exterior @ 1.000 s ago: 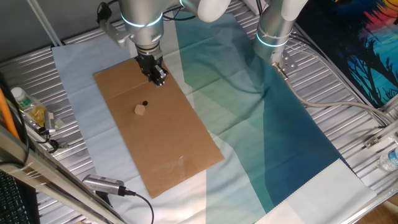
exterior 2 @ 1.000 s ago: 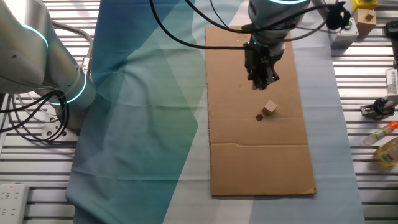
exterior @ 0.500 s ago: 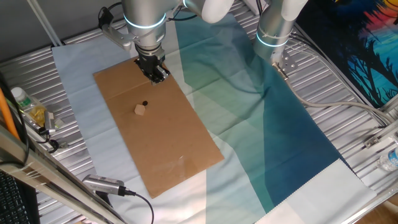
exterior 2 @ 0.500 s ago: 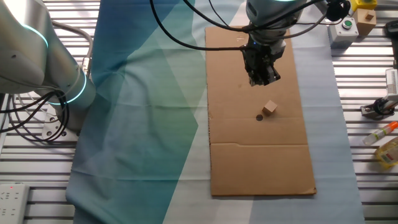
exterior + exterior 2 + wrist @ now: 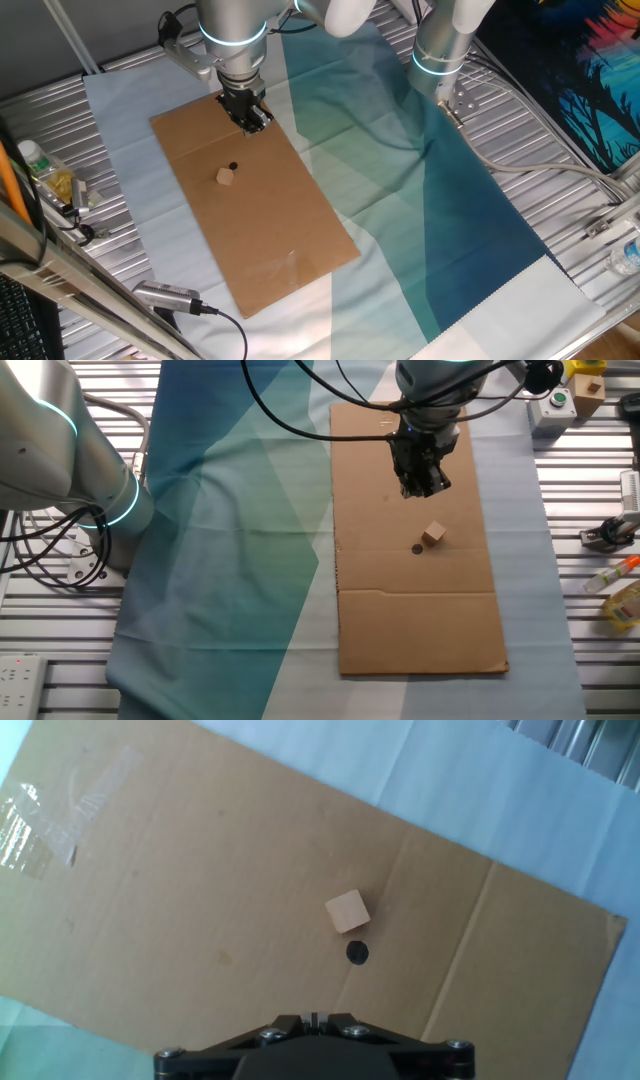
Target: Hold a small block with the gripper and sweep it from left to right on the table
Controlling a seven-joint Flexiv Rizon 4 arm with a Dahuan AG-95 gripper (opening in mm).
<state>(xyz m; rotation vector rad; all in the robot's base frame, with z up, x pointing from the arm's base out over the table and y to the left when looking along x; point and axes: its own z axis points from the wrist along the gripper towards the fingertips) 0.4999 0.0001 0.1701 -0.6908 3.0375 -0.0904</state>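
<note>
We inspect from left to right in the one fixed view: the ribbed silver metal table [image 5: 40, 95] carries a pale cloth, and on it lies a brown rectangular cardboard sheet [image 5: 255, 235]; the tiny light-tan wooden cube, the small block [image 5: 226, 177], rests free on that sheet, with a small black dot [image 5: 233, 166] just beside it. The small dark two-fingered gripper [image 5: 252, 122], ending the silver-white arm with the glowing teal ring, hangs above the far part of the sheet, apart from the block and holding nothing. Its fingers stand closed; the hand view shows only the dark base of the tool. The relation that governs the coming move: in the hand view the block [image 5: 347, 911] lies ahead of the fingers and slightly to the right of centre, the dot [image 5: 357, 953] between block and tool. In the other fixed view the block [image 5: 433, 535] sits below the gripper [image 5: 420, 486]. We judge the block is not yet grasped; the tool must advance past the dot and descend over the cube, whose edges sit slightly skewed
</note>
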